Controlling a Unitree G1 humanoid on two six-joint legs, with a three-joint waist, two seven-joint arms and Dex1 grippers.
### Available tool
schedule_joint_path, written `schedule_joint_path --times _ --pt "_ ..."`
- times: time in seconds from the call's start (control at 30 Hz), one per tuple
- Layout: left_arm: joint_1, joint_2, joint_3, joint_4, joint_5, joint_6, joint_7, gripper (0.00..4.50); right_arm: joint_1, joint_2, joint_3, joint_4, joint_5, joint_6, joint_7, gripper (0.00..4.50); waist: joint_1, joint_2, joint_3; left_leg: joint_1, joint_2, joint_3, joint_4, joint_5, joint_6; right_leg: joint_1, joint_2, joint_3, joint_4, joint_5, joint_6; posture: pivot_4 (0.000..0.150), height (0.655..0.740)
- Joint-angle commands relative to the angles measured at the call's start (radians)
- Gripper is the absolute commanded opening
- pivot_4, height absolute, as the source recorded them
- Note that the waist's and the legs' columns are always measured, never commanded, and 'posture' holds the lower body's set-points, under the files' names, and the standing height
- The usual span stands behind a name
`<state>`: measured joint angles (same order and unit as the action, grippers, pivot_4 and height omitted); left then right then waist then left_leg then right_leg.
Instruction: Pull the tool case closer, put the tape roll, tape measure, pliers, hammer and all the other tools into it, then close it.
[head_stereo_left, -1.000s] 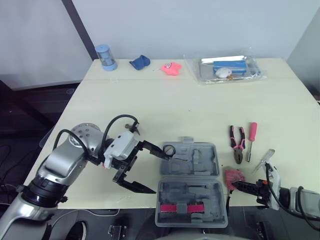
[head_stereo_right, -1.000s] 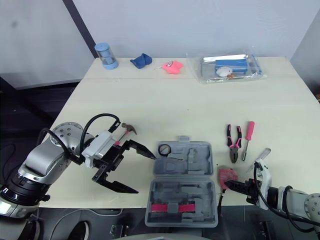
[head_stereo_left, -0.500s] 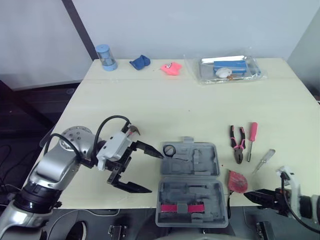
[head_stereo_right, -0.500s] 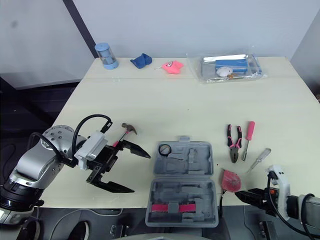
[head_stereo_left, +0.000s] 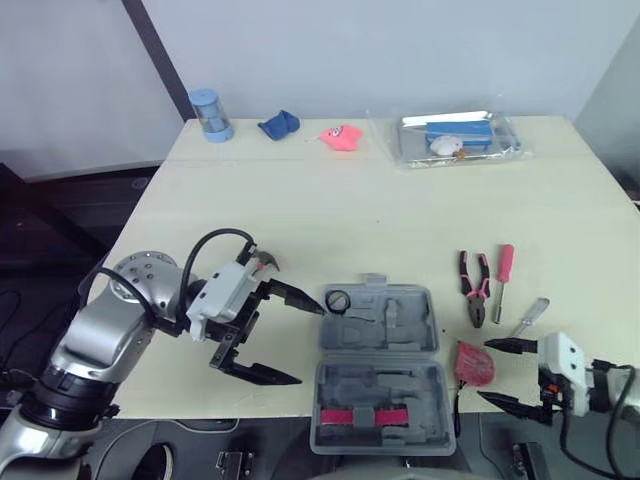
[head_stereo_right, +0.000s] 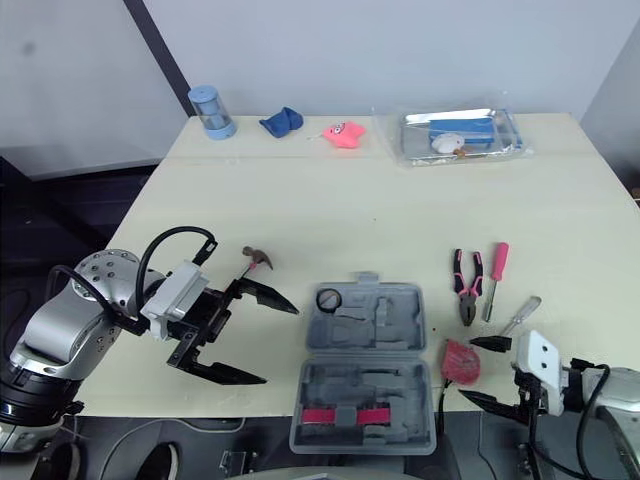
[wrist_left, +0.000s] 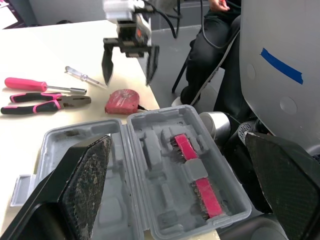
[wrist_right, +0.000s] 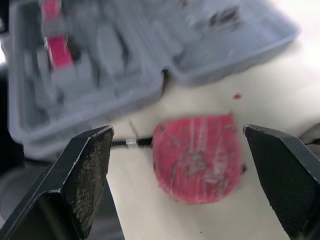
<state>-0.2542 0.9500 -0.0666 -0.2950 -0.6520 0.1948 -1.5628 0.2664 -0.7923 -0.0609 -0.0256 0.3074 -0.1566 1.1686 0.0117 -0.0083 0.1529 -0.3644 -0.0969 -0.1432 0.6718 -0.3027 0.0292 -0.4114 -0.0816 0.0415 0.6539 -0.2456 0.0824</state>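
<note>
Drawn back a little toward the table's left edge over the last second, the left gripper (head_stereo_left: 306, 345) is held spread wide and empty just left of the tool case (head_stereo_left: 380, 365). The hammer (head_stereo_right: 250, 262) is seen on the table (head_stereo_left: 350, 210) just behind it. The case lies open near the front edge. A dark ring, judged to be the tape roll (head_stereo_left: 338, 299), is already seated in its far left corner.

Right of the case, the tape measure (head_stereo_left: 474, 362) lies on the table close beside the case wall. Over the same second the right gripper (head_stereo_left: 485, 371) has been drawn back and opened from its closed pose at the tape measure. It is now held wide and empty, its tips pointed at the red body. In the right wrist view the tape measure (wrist_right: 197, 155) is framed between the two fingers, not yet touched. The pliers (head_stereo_left: 474, 288), a pink screwdriver (head_stereo_left: 504, 275) and a clear-handled screwdriver (head_stereo_left: 528, 317) are left farther back.

Grasping the tape measure is judged the step in hand. The gripper should be advanced low until the body is well between the fingers, then closed across the body's middle. The thin dark strap (wrist_right: 132, 142) trailing toward the case should be kept from snagging on the rim as the tape measure is carried over.
</note>
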Motion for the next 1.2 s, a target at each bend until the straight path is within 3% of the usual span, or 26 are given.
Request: schedule_joint_path --times 0.03,0.77,1.2 --pt "0.0 0.004 0.032 -0.035 -0.007 0.003 -0.008 4.5 -0.043 0.019 0.026 0.069 -0.081 -0.074 -0.035 4.4 0.0 0.0 0.0 0.0 0.0 0.0 0.0 0.0 0.0 0.0 0.0 0.0 0.0 0.0 0.0 0.15 0.74" --pt "-0.006 -0.001 0.035 -0.023 0.0 0.0 -0.028 4.5 -0.023 -0.009 0.059 -0.132 -0.121 0.173 -0.109 4.4 0.0 0.001 0.0 0.0 0.0 0.0 0.0 0.0 0.0 0.0 0.0 0.001 0.001 0.0 0.0 0.15 0.74" --pt "0.0 -0.007 0.03 -0.026 0.006 -0.009 -0.024 4.5 -0.038 0.001 0.084 0.031 -0.225 0.063 -0.157 4.4 -0.001 0.0 0.0 0.0 0.0 0.0 0.0 0.0 0.0 0.0 0.0 0.001 0.001 0.0 0.0 0.15 0.74"
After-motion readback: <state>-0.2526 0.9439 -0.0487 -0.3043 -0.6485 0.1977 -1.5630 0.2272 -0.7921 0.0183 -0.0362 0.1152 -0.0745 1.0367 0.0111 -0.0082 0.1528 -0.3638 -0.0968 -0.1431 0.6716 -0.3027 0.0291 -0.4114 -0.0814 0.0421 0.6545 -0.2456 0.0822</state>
